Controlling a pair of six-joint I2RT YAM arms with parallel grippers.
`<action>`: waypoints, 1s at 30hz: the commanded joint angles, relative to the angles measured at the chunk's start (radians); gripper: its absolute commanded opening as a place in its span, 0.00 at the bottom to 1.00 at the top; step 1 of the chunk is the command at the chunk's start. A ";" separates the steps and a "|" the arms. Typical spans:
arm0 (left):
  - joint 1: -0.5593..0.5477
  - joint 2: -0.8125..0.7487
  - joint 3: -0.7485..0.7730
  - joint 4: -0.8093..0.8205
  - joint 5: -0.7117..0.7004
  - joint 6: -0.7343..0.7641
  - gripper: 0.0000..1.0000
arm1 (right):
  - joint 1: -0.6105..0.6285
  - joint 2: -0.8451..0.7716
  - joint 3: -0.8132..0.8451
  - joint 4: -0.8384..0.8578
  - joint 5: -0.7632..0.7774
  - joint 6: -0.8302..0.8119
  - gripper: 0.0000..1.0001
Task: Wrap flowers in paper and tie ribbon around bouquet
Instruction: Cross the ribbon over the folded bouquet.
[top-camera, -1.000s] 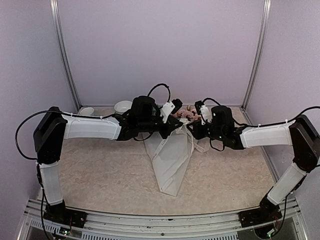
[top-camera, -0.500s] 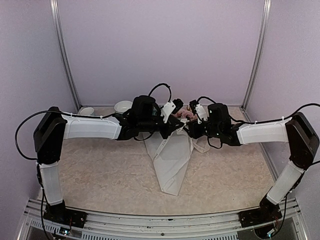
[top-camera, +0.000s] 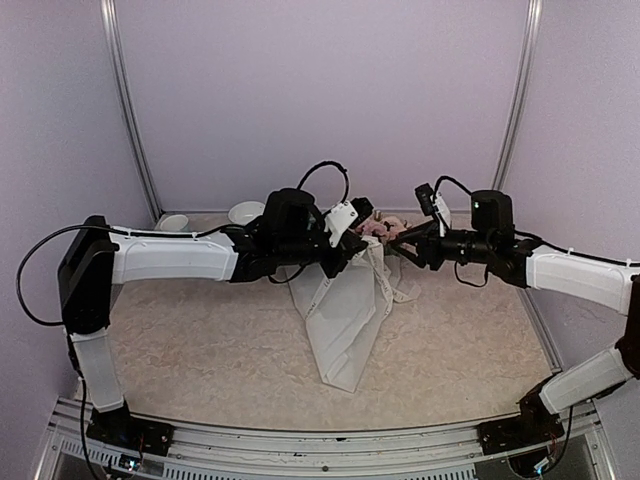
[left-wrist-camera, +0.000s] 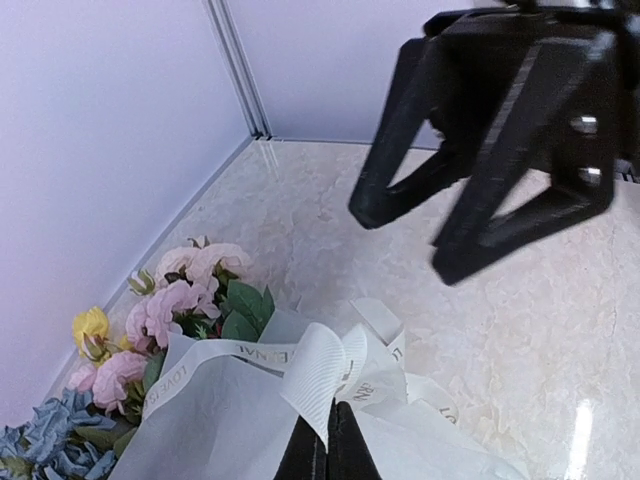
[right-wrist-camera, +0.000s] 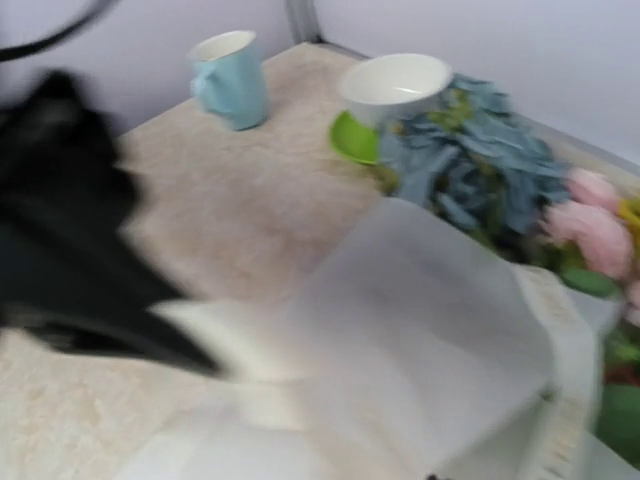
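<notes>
At the far middle of the table (top-camera: 200, 330), your two arms meet over the top of the bouquet (top-camera: 345, 315). Your left arm reaches in from the left with its white forearm nearly level. The left gripper (left-wrist-camera: 324, 440) sits at the open mouth of the cone, its jaws clamped together on a fold of the ribbon (left-wrist-camera: 315, 365), which rises from the tips as a broad loop. Your right arm comes in from the right, also stretched out almost level. The right gripper (left-wrist-camera: 410, 238) hangs in the air just right of the flower heads, its jaws apart with nothing between them.

The bouquet lies flat, with its pointed tip toward the near edge and its blooms toward the far wall. The paper (left-wrist-camera: 230, 430) is a thin, translucent white cone, creased and loosely closed. The flowers (left-wrist-camera: 190, 300) stick out at its far end: pink blooms among green leaves, one yellow bloom beside them, and blue hydrangea heads on the left side.

The ribbon is cream with dark lettering. It runs across the cone's mouth just below the blooms, and loose lengths trail down both sides of the paper.

Just beyond the blue heads stands a white bowl (right-wrist-camera: 395, 80) on a green saucer (right-wrist-camera: 352, 140), with a pale blue cup (right-wrist-camera: 232, 75) further left. The right wrist view is smeared, so you cannot read finer detail there.
</notes>
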 joint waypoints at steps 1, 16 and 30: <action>-0.012 -0.073 -0.039 0.040 -0.011 0.062 0.00 | -0.074 0.049 0.056 -0.057 -0.039 0.059 0.41; -0.010 -0.057 -0.035 0.047 -0.007 0.090 0.00 | 0.000 0.339 0.260 -0.096 -0.382 0.008 0.11; -0.001 -0.022 -0.019 0.019 -0.034 0.088 0.00 | 0.048 0.292 0.145 -0.045 -0.538 0.008 0.01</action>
